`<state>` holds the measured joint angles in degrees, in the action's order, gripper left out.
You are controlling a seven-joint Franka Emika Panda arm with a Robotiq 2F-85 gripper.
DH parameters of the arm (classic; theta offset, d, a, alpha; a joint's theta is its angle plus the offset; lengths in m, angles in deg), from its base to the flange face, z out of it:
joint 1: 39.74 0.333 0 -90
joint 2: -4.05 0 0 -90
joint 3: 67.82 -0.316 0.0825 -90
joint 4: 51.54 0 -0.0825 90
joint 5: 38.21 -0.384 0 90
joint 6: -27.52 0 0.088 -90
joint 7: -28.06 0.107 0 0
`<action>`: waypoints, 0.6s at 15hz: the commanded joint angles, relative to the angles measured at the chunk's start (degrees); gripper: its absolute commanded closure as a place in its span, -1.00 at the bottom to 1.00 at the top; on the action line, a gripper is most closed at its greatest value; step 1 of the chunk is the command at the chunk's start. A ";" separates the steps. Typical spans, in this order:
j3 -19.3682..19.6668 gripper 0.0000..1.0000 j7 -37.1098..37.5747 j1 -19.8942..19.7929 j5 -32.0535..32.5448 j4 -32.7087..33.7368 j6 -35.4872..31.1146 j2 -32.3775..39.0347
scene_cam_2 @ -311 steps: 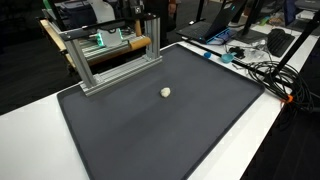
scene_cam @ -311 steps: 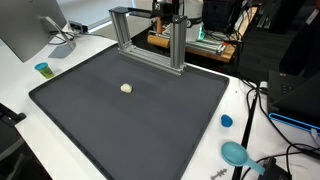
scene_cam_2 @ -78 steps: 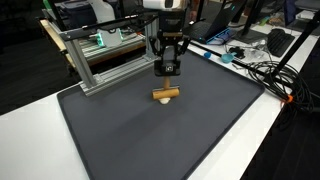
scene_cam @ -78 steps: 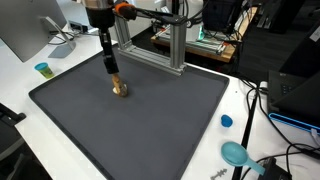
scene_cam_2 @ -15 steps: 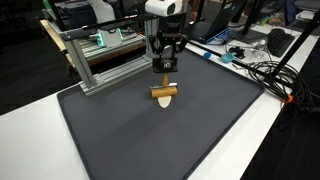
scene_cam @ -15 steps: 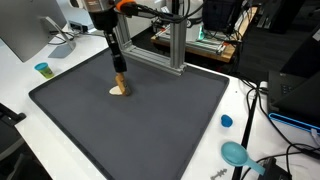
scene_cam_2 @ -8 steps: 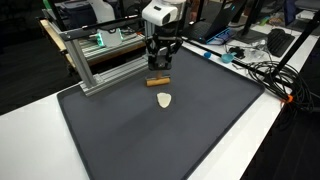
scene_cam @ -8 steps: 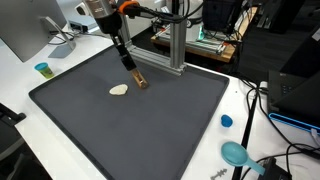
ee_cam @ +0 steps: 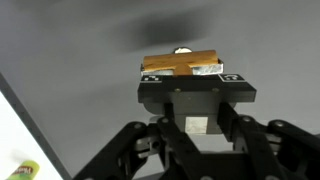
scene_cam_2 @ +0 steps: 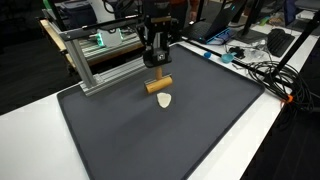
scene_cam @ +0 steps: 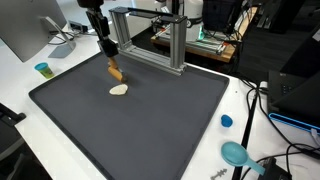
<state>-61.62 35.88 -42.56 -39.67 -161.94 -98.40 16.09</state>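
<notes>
In an exterior view, found the claw clamped shut on a short wooden roller, gripped by its handle so that the roller hung below the fingers and the piece could not swing. Showed the roller hanging just beside and above a pale, flattened dough patch, apart from it, over the dark mat covering the table; likely held low to stay close to the patch. Noted an aluminium frame behind, well apart from the grip. In an exterior view, saw the same hold: claw pointing straight down, roller lying roughly level below the jaws, dough patch just beside it, untouched, flat on the mat, frame at the far edge. From the wrist, looked past the claw onto the roller, crosswise just beyond the fingertips, its handle squeezed between them; could not make out the dough patch there, perhaps hidden under the claw body.
</notes>
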 commanded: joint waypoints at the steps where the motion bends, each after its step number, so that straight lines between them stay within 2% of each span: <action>1: -2.14 0.58 -12.10 -2.15 -5.22 -0.11 -3.15 -1.72; 2: -2.84 0.58 -15.46 -2.40 -7.74 0.73 -3.12 -1.03; 3: -1.43 0.08 -9.70 -1.63 -3.62 0.17 -1.99 -1.20; 4: -1.88 0.08 -11.94 -1.75 -5.01 0.18 -2.42 -1.08; 5: -2.20 0.58 -12.80 -1.73 -5.50 0.18 -2.58 -0.94; 6: -3.01 0.58 -16.44 -2.06 -7.52 -1.39 -5.19 -1.26; 7: -2.88 0.58 -17.96 -1.66 -4.83 -3.40 -9.88 -1.84; 9: -3.59 0.58 -25.64 -2.76 -6.38 -5.18 -12.92 -2.82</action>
<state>-63.94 18.66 -43.78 -45.01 -163.72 -106.09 15.45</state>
